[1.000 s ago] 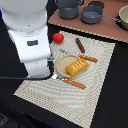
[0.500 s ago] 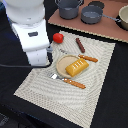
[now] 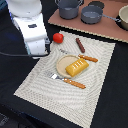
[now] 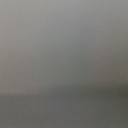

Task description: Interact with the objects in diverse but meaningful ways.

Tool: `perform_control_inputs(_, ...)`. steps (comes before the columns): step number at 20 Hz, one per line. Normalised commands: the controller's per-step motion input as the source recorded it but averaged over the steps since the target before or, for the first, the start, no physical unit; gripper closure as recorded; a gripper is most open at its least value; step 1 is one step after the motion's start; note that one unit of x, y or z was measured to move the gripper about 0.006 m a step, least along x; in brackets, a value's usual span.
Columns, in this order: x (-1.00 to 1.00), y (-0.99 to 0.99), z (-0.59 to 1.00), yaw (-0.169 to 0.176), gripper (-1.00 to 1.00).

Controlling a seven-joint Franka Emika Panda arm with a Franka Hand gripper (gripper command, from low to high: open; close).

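Landmark: the round plate point(image 3: 61, 65) on the woven placemat point(image 3: 47, 92). The yellow ridged block point(image 3: 77, 67) lies on the plate. The red tomato point(image 3: 58, 38) sits beyond the plate, beside the white arm point(image 3: 32, 32). The brown sausage stick point(image 3: 80, 45) lies near the plate. Gripper hidden; opening cannot be told. Wrist view shows blank grey.

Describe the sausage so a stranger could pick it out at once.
Find the pale woven placemat on the dark table. Near its far edge, beyond the plate holding the yellow bread, lies the sausage. It is a thin dark-brown stick, unlike the round red tomato to its left in the exterior view.
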Motion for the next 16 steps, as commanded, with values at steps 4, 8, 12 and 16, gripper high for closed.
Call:
perform_control_inputs(4, -0.3, 0.22, -0.36, 0.0, 1.0)
perform_control_inputs(8, -0.32, 0.19, -0.4, 0.0, 1.0)
perform_control_inputs(12, -0.36, 0.2, -0.39, 0.0, 1.0)
perform_control_inputs(16, -0.33, 0.17, -0.36, 0.0, 1.0)
